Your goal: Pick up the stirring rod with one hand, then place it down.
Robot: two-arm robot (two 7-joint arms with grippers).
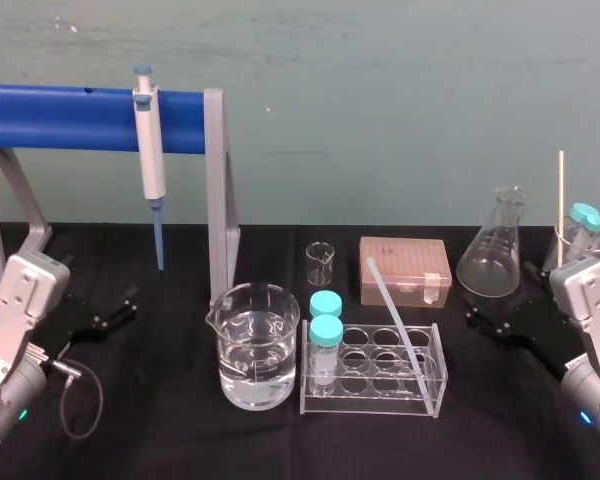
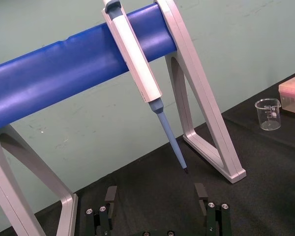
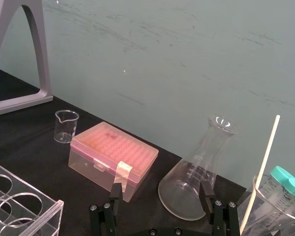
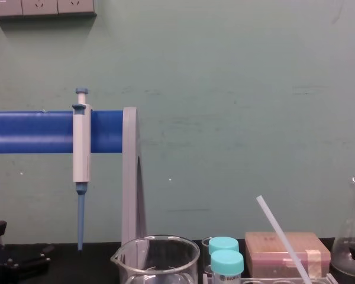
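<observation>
Black tabletop (image 1: 180, 440): stirring rod (image 1: 392, 310) leans in tube rack (image 1: 380, 405), well left of the empty, released right gripper (image 1: 480, 310); left gripper (image 1: 115, 308) likewise.

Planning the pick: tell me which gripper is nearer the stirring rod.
Right. The right gripper rests just right of the rack holding the stirring rod; the left gripper lies far left, beyond the water beaker.
</observation>
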